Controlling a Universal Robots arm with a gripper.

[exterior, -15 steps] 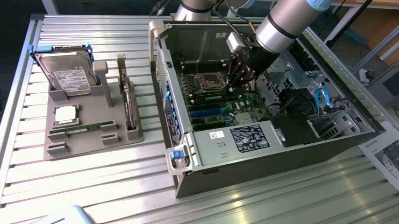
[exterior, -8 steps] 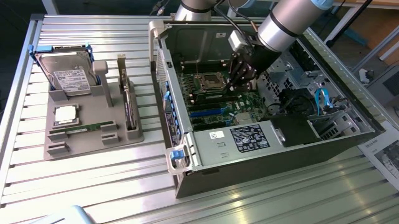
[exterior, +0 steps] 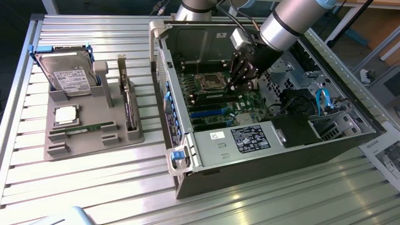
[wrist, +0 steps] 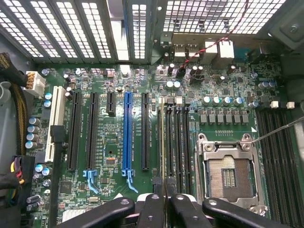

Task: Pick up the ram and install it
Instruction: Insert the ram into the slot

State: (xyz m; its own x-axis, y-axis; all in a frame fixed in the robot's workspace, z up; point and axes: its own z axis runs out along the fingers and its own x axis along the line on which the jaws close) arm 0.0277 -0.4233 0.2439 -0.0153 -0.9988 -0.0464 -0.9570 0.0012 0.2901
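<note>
Gripper (wrist: 165, 205) pinched on the ram (wrist: 163, 142). Wrist view has the stick edge-on, a thin strip between the two inner black fingers (wrist: 151, 211), running away from the camera over the motherboard (wrist: 109, 190). The ram lines up with the bank of black memory slots (wrist: 181, 142), on that bank's side away from the open CPU socket (wrist: 228, 176), which sits just past the bank. Can't tell if it's seated in a slot or just above it. Wrist view also gives the blue expansion slot (wrist: 127, 133), black slots either side of it, and a second bank of memory slots (wrist: 280, 156) on the socket's far side. Exterior view gives the wider scene. The gripper (exterior: 240, 83) is down inside the open computer case (exterior: 206, 173), close to the socket (exterior: 209, 82), with the arm (exterior: 291, 21) coming in from above. Well apart, at the exterior view's left, a grey tray (exterior: 93, 145) on the slatted table (exterior: 62, 192) holds a hard drive (exterior: 69, 75), a square silver processor chip (exterior: 65, 115), an upright expansion card (exterior: 129, 103) and a second ram stick (exterior: 84, 129) lying in its groove.
</note>
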